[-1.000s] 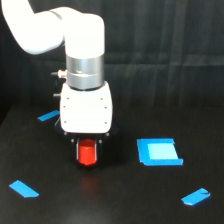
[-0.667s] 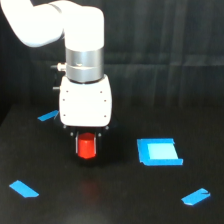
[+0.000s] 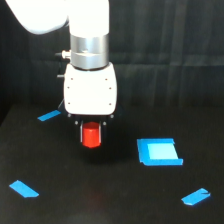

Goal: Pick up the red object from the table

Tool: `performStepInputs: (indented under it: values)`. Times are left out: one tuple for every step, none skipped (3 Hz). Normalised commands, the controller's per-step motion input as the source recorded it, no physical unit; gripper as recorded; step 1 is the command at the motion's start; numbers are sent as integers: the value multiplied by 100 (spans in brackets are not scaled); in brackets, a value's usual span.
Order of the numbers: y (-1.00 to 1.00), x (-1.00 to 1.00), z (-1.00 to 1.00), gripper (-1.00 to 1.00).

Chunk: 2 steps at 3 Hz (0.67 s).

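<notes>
While you are watching from the exterior view, the tool (image 3: 91, 136) is hanging straight down under the white wrist housing (image 3: 90, 95), and its dark jaws are sitting narrow, pressing on either side of the red object (image 3: 91, 137). You are seeing the block between them, upright, with its lower edge showing below the jaw tips.

Under the block a band of black table (image 3: 115, 200) is showing, with only a faint dark patch beneath, so it is looking to be clear of the surface; judging from that gap, you are probably already carrying it, though one view cannot settle whether it is fully off the table.

The blue square patch (image 3: 159, 151) is lying flat toward the exterior view's right of the tool, apart from it. Blue tape strips are lying at the far left (image 3: 49, 116), the near left (image 3: 24, 188) and the near right (image 3: 196, 197), none of them touching the block or the tool.

As the task stands, the reach and the grasp are looking done and the lift is looking begun. What is remaining for you is raising the block well clear and keeping the grip steady, since the block is narrower than the tool and could be twisting between the jaws if the hold is light.
</notes>
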Motion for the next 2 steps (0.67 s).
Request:
performStepInputs:
  values:
    - [8, 23, 94, -100]
    - [15, 24, 87, -99]
